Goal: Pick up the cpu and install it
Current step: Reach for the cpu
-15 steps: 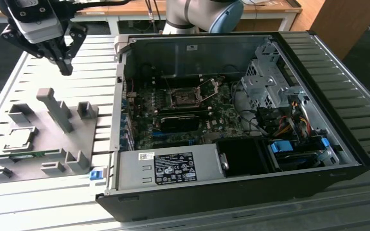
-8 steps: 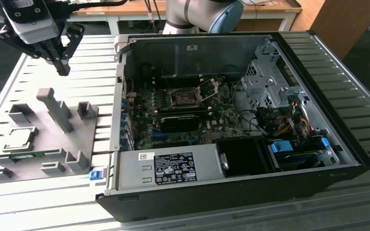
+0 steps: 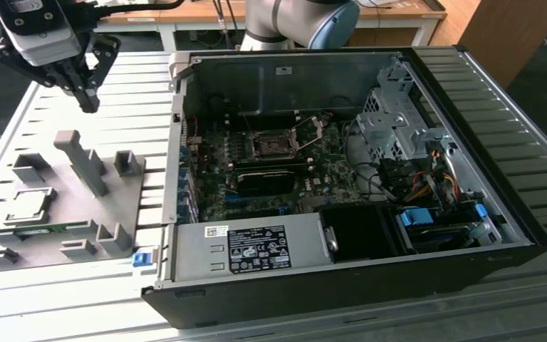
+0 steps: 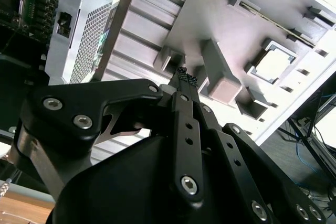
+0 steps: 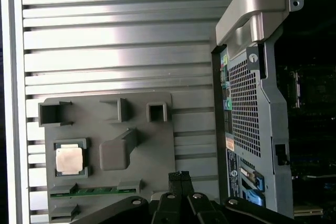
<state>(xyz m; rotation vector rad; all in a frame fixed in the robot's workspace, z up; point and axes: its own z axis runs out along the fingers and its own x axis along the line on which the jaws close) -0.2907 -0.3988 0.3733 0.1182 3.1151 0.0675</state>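
Cpu (image 5: 69,159) lies in grey tray (image 5: 157,150) w/ green strip (image 5: 94,191). Tray on ribbed tabletop (image 5: 105,51) by open pc case (image 5: 252,119). Fingers (image 5: 181,178) pinched together, empty.

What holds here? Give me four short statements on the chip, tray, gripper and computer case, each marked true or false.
1. The small square silver-topped cpu lies in a pocket of the grey plastic tray. True.
2. The black gripper holds the cpu. False: it is shut on nothing, up in the air apart from the cpu.
3. A thin green memory strip lies in the tray. True.
4. The black computer case is closed. False: its side is open, showing the motherboard.
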